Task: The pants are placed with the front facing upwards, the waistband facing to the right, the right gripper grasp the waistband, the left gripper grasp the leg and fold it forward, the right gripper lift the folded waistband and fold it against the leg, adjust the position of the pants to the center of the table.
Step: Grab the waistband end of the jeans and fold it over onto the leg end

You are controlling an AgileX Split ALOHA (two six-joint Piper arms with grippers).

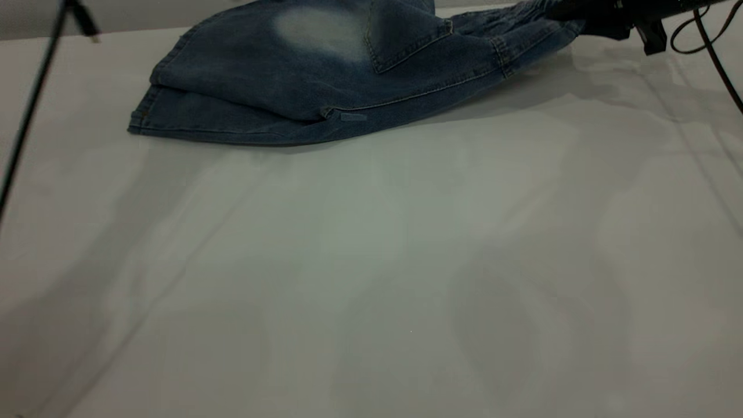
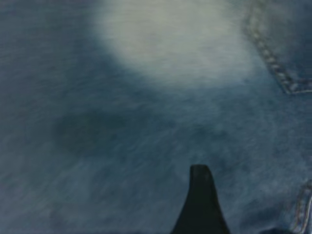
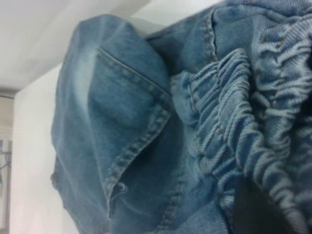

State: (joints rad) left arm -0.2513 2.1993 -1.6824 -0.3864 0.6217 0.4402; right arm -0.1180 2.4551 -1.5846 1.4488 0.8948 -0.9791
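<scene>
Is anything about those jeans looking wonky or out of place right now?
Yes. The pants lie bunched at the table's far edge, not its center, and the waistband end is lifted and crumpled at the right gripper.

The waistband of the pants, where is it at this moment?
In the exterior view the waistband is at the far right end of the pants, near the table's far edge, at the right gripper.

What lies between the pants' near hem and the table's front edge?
Nothing: in the exterior view, the table is bare in front of the pants.
</scene>
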